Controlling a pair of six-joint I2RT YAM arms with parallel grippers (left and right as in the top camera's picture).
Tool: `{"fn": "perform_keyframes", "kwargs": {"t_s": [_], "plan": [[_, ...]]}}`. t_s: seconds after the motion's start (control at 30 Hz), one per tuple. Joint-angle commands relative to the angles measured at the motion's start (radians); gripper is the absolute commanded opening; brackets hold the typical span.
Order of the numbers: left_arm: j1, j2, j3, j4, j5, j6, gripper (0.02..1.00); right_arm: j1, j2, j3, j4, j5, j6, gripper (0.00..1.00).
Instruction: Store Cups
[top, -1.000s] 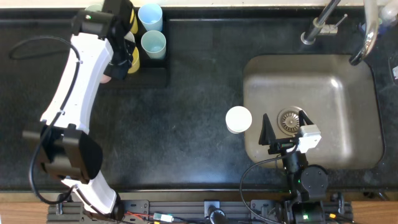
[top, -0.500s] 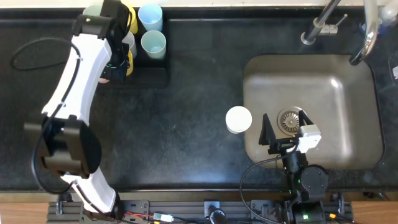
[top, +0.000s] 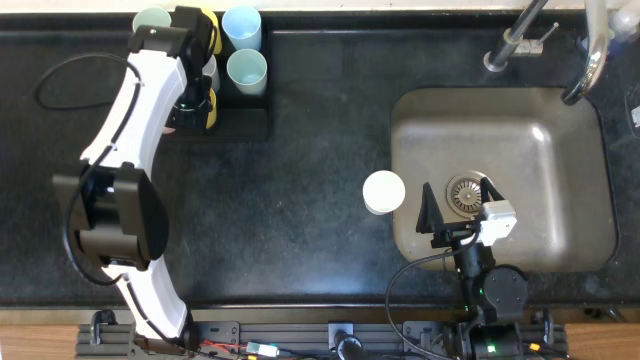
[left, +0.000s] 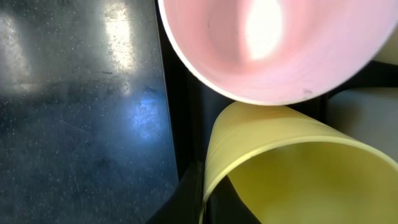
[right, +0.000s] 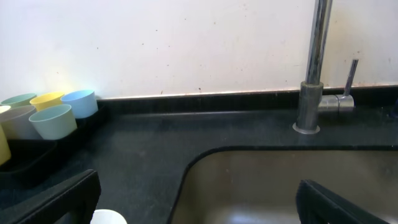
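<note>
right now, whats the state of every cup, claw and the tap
white plastic cup: standing on the dark counter, outside the black tray
pink plastic cup: upright, empty
pale yellow plastic cup: rim pinched by the left claw
left claw: shut on the pale yellow plastic cup
right claw: open, empty
chrome tap: no water running

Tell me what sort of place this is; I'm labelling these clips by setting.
Most likely a kitchen counter: a steel sink with a faucet set in a dark worktop, plus coloured cups.
</note>
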Motion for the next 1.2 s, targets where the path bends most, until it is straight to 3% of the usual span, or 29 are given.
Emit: {"fn": "perform_keyframes", "kwargs": {"t_s": [0.03, 0.2, 0.27, 0.5, 0.63, 0.77, 0.9, 1.07, 1.2], "plan": [[0.006, 0.033, -0.014, 0.005, -0.002, -0.026, 0.073, -0.005, -0.01, -0.013, 0.006, 0.008, -0.003, 0.996], [0.006, 0.036, -0.014, 0.008, -0.006, -0.024, 0.183, -0.005, -0.01, -0.013, 0.006, 0.008, -0.003, 0.996], [0.006, 0.029, -0.014, 0.023, -0.009, -0.012, 0.336, -0.005, -0.01, -0.013, 0.006, 0.008, -0.003, 0.996], [0.005, -0.117, -0.014, 0.113, -0.087, 0.129, 0.722, -0.005, -0.01, -0.013, 0.006, 0.008, -0.003, 0.996], [-0.002, -0.261, -0.014, 0.21, -0.161, 0.303, 0.785, -0.005, -0.01, -0.013, 0.006, 0.008, -0.003, 0.993], [-0.013, -0.421, -0.062, 0.462, -0.209, 0.718, 0.91, -0.005, -0.01, -0.013, 0.006, 0.008, -0.003, 0.996], [-0.006, -0.618, -0.283, 0.848, -0.102, 1.161, 0.915, -0.005, -0.01, -0.013, 0.006, 0.008, -0.003, 0.996], [0.033, -0.941, -0.711, 1.215, 0.058, 1.43, 0.967, -0.005, -0.01, -0.013, 0.006, 0.008, -0.003, 0.996], [0.071, -1.232, -1.033, 1.363, 0.185, 1.595, 0.98, -0.005, -0.01, -0.013, 0.006, 0.008, -0.003, 0.998]]}}
